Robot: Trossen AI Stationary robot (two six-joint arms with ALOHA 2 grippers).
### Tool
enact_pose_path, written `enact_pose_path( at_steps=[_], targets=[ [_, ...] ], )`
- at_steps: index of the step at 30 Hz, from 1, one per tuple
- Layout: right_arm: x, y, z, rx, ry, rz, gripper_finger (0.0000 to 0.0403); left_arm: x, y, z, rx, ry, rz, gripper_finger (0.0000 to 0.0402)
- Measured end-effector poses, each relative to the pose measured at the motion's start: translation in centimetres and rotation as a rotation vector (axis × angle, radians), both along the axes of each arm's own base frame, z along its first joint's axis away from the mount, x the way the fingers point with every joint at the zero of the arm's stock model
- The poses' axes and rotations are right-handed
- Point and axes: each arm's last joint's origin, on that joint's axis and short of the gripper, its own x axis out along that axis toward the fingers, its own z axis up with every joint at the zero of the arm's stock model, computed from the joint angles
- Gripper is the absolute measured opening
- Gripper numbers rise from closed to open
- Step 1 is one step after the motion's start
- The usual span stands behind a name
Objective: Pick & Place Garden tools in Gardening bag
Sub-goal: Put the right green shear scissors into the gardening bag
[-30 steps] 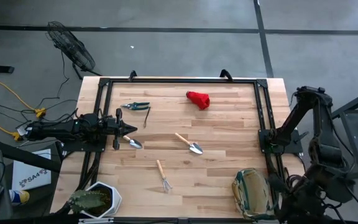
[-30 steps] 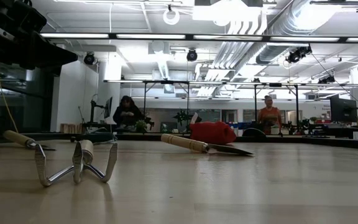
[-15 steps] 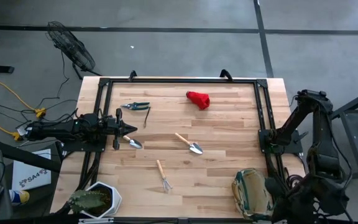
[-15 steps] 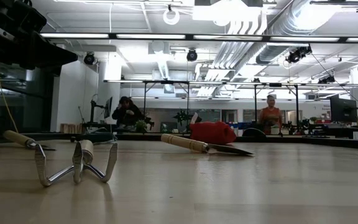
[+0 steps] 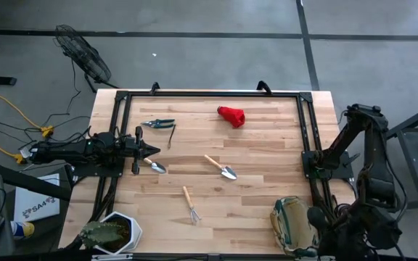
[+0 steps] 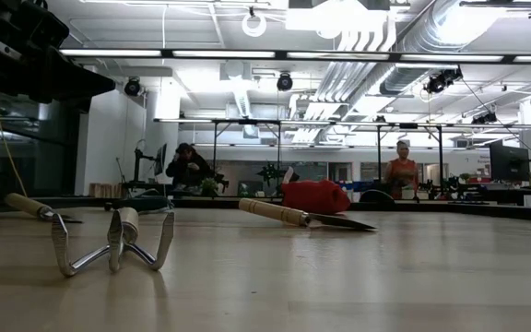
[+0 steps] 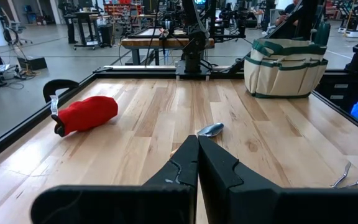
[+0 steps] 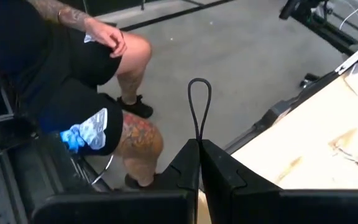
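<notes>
Hiding right hand [image 8: 199, 146]: arm over bag [image 5: 290, 223].

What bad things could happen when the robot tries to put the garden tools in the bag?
1. The gardening bag sits at the table's edge, beside the right arm, so a push might tip it off.
2. The left gripper, fingers shut, is right by a trowel and might knock it away when moving.
3. The pronged rake lies flat on the wood and may slip from a grasp.
</notes>
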Motion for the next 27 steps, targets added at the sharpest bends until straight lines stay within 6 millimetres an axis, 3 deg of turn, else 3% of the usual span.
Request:
enact_pose_path(
  at_steps=[12,27],
  targets=[
    [-0.4,-0.7,-0.9,-0.032,0.152,-0.090,0.0003,0.0,0.0,0.0,0.000,0.000,0.000,0.0001],
    [-1.5,-0.6,-0.5,-0.043,0.097,-0.023,0.0006,0.0,0.0,0.0,0.000,0.000,0.000,0.0001]
  ],
)
